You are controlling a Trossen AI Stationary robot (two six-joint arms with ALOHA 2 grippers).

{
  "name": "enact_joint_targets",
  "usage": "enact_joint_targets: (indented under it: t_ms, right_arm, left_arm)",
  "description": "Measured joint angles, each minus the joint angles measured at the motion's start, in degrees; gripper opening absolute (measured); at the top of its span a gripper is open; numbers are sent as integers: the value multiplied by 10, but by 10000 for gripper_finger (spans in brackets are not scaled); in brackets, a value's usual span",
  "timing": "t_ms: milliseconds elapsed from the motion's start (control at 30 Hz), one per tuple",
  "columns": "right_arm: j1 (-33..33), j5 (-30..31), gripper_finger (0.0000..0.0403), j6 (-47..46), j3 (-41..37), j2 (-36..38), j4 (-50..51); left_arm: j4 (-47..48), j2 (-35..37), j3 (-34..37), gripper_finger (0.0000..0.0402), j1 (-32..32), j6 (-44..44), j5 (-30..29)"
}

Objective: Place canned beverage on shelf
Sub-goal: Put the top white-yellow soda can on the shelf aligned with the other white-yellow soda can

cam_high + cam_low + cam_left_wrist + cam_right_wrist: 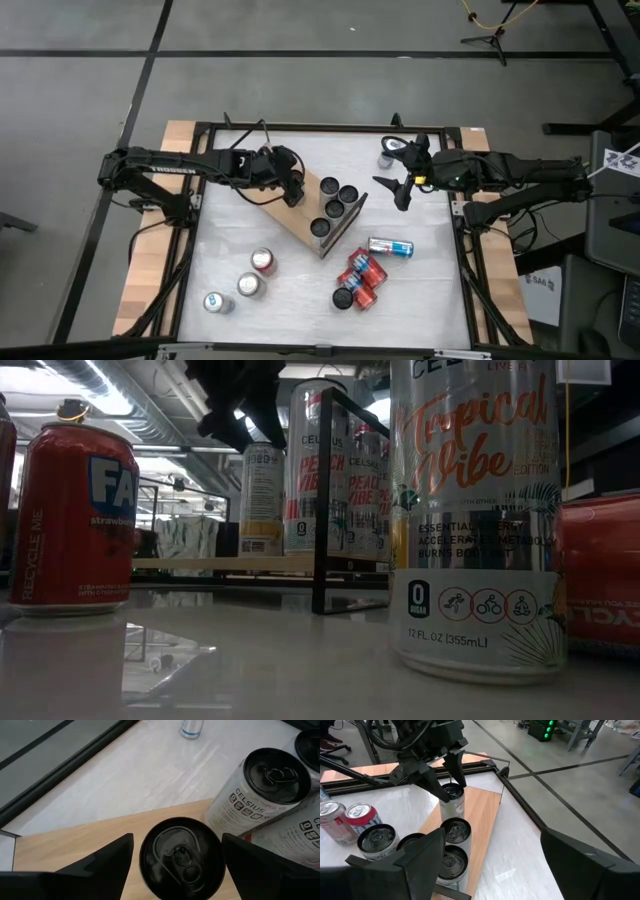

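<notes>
Standing upright on the light-wood shelf (305,215), the black-topped can (181,856) sat between the left gripper (177,862) jaws, which flanked it on both sides. Whether the pads were pressing its wall or had just let go could not be told; the jaws stood fairly wide, about the can's width. The can stood at the shelf's end nearest the left arm, apart from the cluster of four cans (337,206) on the board by its black wire frame. So the step in hand looked like the set-down itself, with the can already borne by the board. The next move, by my judgement, called for the jaws to widen clear of the can and lift straight up, without nudging it toward its neighbours or off the board's edge. The right gripper (398,187) hovered with its jaws parted and empty over the white worktop (420,290), just beyond the shelf. More cans waited there: a blue one lying on its side (390,247), a red cluster (358,280), and three standing cans (244,283).
</notes>
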State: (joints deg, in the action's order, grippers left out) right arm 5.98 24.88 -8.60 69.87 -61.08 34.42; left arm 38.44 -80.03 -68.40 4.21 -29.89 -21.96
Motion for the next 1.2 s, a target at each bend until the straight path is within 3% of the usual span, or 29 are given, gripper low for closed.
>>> enact_joint_targets:
  t_ms: [200,500,1200]
  right_arm:
    - [0,0,324,0,0,0,0]
    - [0,0,324,0,0,0,0]
    - [0,0,324,0,0,0,0]
  left_arm:
    - [0,0,0,281,0,4,13]
    - [-4,1,0,224,0,4,23]
    - [-6,4,-1,194,2,36,46]
